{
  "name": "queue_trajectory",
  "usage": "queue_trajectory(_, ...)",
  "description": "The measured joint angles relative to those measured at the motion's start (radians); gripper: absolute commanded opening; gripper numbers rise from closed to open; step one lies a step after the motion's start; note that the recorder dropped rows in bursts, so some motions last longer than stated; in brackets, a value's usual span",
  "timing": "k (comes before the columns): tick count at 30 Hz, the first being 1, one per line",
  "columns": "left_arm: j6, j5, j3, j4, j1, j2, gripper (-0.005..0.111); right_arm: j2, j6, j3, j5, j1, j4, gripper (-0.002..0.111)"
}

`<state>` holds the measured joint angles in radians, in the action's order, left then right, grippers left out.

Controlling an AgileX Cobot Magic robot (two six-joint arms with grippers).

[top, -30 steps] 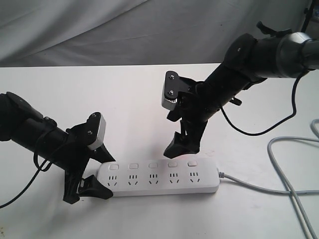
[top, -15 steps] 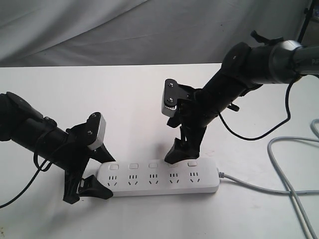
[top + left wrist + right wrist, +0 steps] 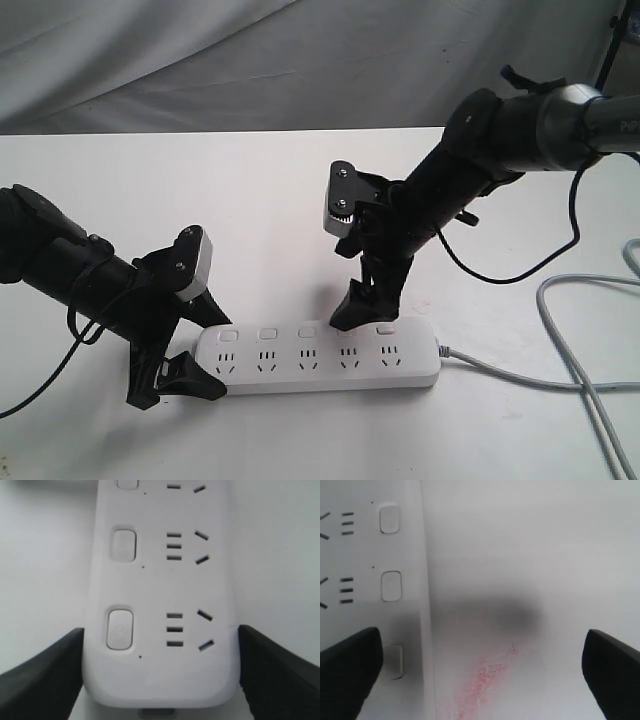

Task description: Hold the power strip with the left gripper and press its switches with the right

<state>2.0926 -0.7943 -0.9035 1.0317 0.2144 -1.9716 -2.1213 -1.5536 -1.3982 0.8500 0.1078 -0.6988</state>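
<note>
Looking across the white counter (image 3: 250,220), I see the power strip (image 3: 320,358) lying flat near the front edge, its grey cord (image 3: 520,375) running off to the right. My left end effector (image 3: 213,354) is closed on the strip's cordless end. In the left wrist view its black fingers (image 3: 45,675) press against both long edges, with the nearest of the switches (image 3: 120,629) just beyond them. My right end effector (image 3: 360,305) is spread wide and holds nothing. One finger (image 3: 347,670) hangs over the strip and covers part of a switch (image 3: 395,662), the fourth from the held end. I cannot tell whether it touches. The other finger (image 3: 615,670) is over bare counter beside a faint red smudge (image 3: 485,680).
</note>
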Motion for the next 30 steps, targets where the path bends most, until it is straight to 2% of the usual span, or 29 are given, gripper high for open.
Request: queue_trajectory(30,0.000,0.000,0.000,0.000,0.000,0.000,0.000,-0.011,-0.011,0.000,-0.024,0.000,0.025,0.105)
